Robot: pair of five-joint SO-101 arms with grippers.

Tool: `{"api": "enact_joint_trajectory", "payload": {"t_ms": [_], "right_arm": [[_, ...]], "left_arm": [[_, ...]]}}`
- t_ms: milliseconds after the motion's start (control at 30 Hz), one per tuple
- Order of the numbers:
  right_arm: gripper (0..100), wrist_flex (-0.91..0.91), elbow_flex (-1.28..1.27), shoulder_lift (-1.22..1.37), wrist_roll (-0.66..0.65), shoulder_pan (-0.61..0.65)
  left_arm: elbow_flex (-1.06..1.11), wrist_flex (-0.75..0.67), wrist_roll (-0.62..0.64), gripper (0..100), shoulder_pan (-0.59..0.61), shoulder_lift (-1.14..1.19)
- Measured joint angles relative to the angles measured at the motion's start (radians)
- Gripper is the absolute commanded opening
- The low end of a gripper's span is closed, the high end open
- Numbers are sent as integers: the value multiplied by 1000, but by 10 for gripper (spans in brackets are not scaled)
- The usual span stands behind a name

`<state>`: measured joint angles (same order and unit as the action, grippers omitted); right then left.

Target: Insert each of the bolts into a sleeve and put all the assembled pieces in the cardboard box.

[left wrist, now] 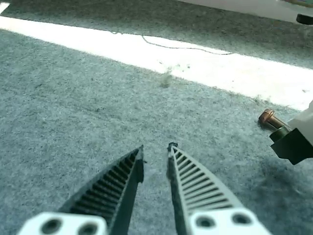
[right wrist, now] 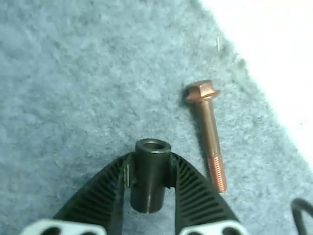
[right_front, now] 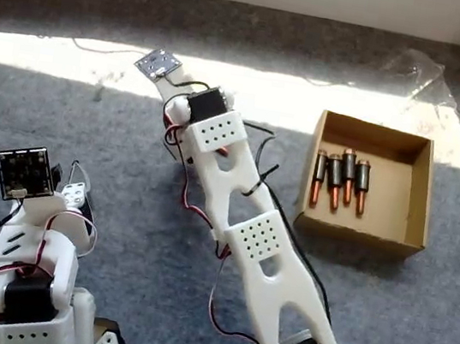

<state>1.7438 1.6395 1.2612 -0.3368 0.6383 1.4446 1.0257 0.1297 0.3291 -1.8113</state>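
Stock: four assembled pieces point(right_front: 340, 178), one bolt point(right wrist: 208, 127), one sleeve point(right wrist: 149, 186).
Pieces in cardboard box point(right_front: 421, 196); right gripper point(right wrist: 150, 159) clamps sleeve beside bolt; left gripper point(left wrist: 155, 149) fingers slightly apart.

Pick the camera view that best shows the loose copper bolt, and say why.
The right wrist view: the bolt lies in full, head to threaded tip, beside the sleeve in the right hand. The left wrist view catches its head end; the high view, what may be a sliver under the arm.

No legible text or markings
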Motion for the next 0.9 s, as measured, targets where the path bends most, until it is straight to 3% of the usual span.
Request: {"api": "enact_joint_trajectory", "payload": {"t_ms": [500, 900], "right_arm": [[5, 0, 0, -262, 0, -18], [5, 3, 0, -451, 0, -109]], "left_arm": [[0, 0, 0, 88, 0, 0], [0, 0, 0, 88, 0, 0]]}}
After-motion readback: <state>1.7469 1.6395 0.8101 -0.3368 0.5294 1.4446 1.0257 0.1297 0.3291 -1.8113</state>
